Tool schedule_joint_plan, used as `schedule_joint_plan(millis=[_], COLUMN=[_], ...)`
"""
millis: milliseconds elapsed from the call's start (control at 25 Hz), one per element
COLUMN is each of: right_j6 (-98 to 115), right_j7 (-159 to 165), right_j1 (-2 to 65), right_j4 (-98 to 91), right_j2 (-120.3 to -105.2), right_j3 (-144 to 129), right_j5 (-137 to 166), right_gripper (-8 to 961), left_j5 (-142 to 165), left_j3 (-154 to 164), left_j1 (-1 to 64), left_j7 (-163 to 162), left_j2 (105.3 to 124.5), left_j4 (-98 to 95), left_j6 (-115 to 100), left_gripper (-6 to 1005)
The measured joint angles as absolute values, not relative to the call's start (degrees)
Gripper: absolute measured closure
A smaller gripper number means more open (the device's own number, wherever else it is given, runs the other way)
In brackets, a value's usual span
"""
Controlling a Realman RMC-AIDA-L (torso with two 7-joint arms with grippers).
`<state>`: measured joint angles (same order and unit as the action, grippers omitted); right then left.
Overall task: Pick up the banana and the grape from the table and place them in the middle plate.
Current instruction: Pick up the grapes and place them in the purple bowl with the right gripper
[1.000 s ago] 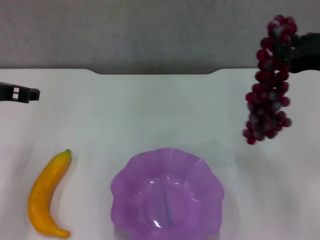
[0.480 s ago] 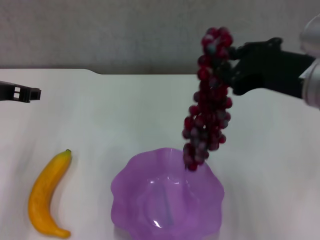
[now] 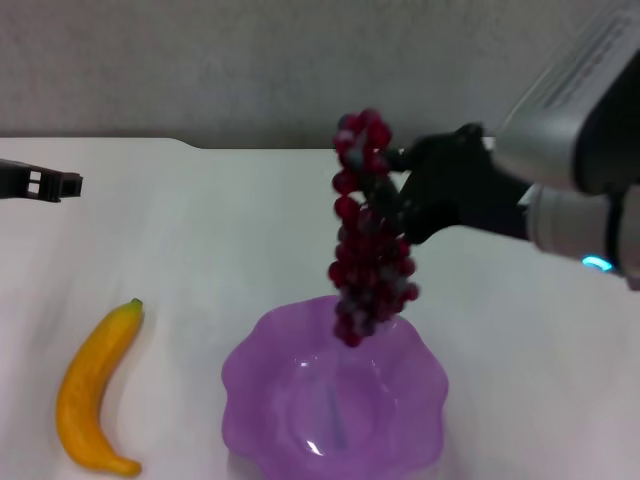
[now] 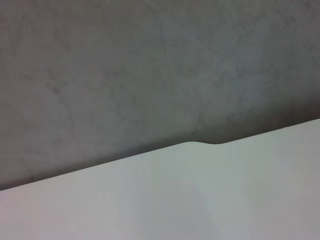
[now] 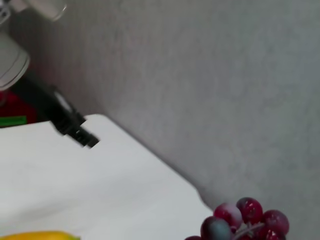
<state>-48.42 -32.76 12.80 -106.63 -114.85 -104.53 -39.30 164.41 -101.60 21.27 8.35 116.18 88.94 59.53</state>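
In the head view the right end effector point(image 3: 392, 190) sits in the middle of the frame, a bit to the right. It is black, and its fingers are clamped on the upper part of the grape point(image 3: 365, 228). The bunch hangs down long and straight in the air. Its lowest grapes are right over the far rim of the middle plate point(image 3: 260, 375); whether they touch the rim cannot be told. The purple plate rests on the white worktop point(image 3: 200, 230) at the bottom middle of the frame.

The banana point(image 3: 92, 390) lies flat on the worktop at the lower left of the frame, well apart from the plate. Its small green tip points up and to the right.

The left end effector point(image 3: 40, 185) is at the left edge of the frame, above the banana and far from it. You cannot tell if its fingers are apart or together.

In the right wrist view the top grapes show at the bottom right, and a bit of yellow banana point(image 5: 37, 235) peeks in at the bottom left.
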Motion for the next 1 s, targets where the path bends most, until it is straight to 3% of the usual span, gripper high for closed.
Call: schedule_joint_plan(millis=[560,1000], right_j6=[-48.5,-47.73], right_j7=[-32.19,-29.5], right_j1=[15.13,24.88], right_j4=[-99.95,-83.79], right_j2=[-115.03,-115.09], right_j3=[-107.15,-113.3], right_j5=[-39.99,-44.41], right_gripper=[701,704], left_j5=[164.2,164.14], left_j3=[-101.6,-101.6], left_j1=[21.34,21.71], left_j7=[8.35,8.35], left_j2=[116.18,116.18], left_j4=[88.94,89.03], left_j6=[59.39,59.23], left_gripper=[354,356])
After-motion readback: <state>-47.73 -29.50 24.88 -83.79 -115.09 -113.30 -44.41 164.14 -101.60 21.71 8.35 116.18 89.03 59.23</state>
